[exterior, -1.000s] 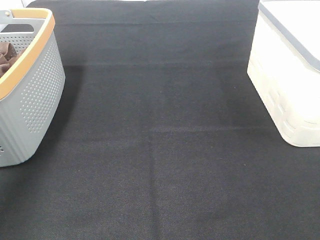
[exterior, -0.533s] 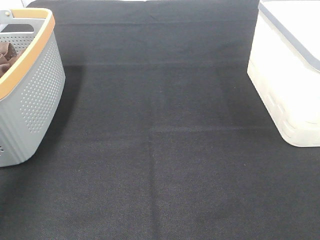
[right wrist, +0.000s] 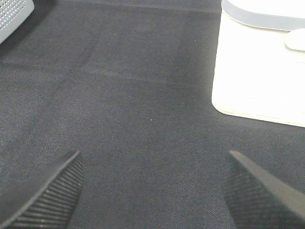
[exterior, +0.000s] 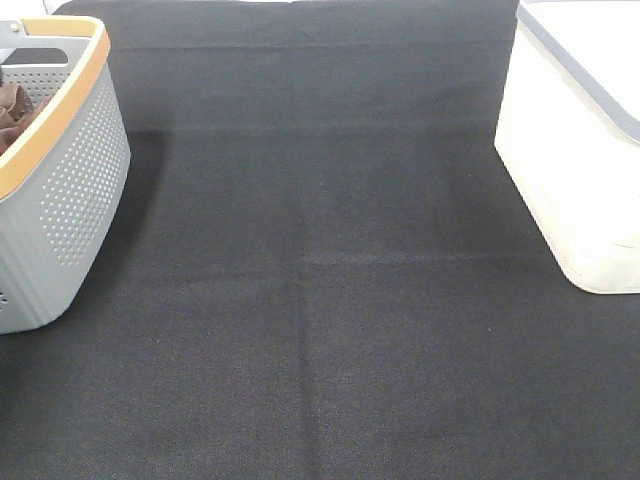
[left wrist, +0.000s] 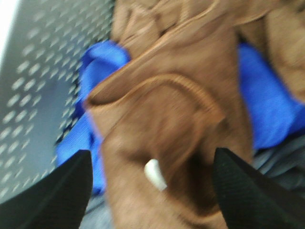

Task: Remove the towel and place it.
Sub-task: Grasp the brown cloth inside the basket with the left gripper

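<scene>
Rust-brown towel lies crumpled in the basket beneath the spread left gripper; right gripper, also spread, hangs over the mat.

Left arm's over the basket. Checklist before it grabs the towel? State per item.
1. Jaws of the left end effector open: ok.
2. Centred on the towel, fingers either side: ok.
3. Contact with the towel: cannot tell, the view is blurred.
4. Is the blue cloth clear of the pinch: cannot tell; it lies directly under the towel.
5. Is the right end effector open, over the table, away from the basket: ok.
</scene>
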Robot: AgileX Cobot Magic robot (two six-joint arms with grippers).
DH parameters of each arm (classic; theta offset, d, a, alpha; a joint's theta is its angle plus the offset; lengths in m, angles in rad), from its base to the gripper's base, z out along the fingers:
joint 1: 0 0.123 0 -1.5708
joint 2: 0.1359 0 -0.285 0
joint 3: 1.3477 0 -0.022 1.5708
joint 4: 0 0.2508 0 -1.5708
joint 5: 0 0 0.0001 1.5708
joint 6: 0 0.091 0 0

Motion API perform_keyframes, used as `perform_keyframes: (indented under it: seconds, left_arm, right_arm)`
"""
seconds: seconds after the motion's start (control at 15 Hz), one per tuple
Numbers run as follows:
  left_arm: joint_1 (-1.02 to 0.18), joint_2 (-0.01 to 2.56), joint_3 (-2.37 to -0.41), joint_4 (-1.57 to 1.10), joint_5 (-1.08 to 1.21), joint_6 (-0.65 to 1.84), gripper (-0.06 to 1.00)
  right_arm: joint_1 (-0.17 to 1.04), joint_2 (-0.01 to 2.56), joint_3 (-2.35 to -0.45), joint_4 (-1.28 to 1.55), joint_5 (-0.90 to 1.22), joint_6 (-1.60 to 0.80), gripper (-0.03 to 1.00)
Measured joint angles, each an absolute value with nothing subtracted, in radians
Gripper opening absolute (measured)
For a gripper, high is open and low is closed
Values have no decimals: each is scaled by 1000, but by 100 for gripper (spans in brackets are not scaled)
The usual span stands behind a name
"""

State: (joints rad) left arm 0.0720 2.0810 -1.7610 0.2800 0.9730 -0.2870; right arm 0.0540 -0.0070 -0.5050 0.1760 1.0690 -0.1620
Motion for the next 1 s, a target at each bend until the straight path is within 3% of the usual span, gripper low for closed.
perform_keyframes:
  seconds: [0.6,0.73,0.8,0.87,1.0]
  left_arm:
    - [72,2164,-1777,242,901,-268,58]
    - [72,2175,-1781,242,896,-268,42]
    - [72,2175,-1781,242,891,-268,28]
    - [72,2175,-1781,242,887,-268,24]
    - [72,2175,-1797,242,886,-268,5]
  right_arm:
    - [54,-7,-505,176,1069,-162,76]
    - [54,-7,-505,176,1069,-162,76]
    - [54,-7,-505,176,1069,-162,76]
    - [54,-7,-505,176,1069,-162,76]
    - [54,-7,-505,176,1069,-162,76]
